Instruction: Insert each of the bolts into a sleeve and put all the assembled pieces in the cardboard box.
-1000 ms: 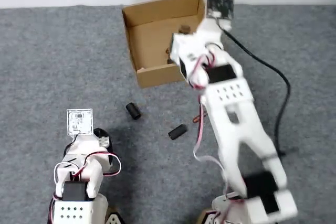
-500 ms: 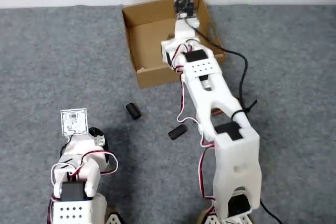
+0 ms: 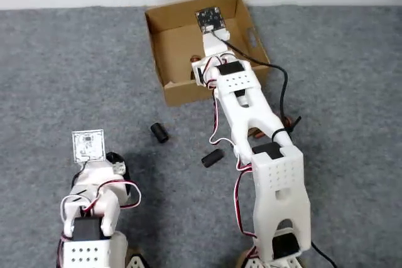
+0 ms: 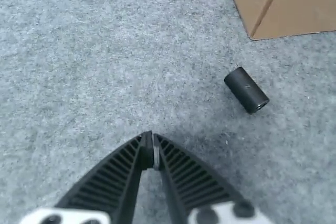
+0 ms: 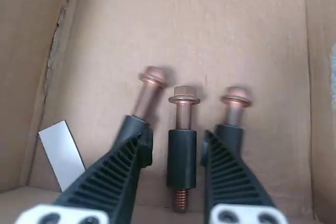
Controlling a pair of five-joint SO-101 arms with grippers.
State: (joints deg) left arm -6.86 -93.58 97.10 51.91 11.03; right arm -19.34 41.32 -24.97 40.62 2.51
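Sleeved bolt [image 5: 181,153] lies between the wide-spread fingers of the right pincer [image 5: 177,137], flanked by two other assembled pieces [image 5: 234,109] on the cardboard box [image 5: 105,30] floor. The left pincer [image 4: 151,145] is pressed together over the worktop [image 4: 79,51], with a loose sleeve [image 4: 246,89] nearby.

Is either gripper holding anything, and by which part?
Nothing. The right gripper is open around a sleeved bolt in the box; the left gripper is shut, empty.

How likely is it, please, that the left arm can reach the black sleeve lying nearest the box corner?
Probably yes. The black sleeve lies on bare carpet ahead of the left gripper, with nothing between them; its shut jaws would need opening first.
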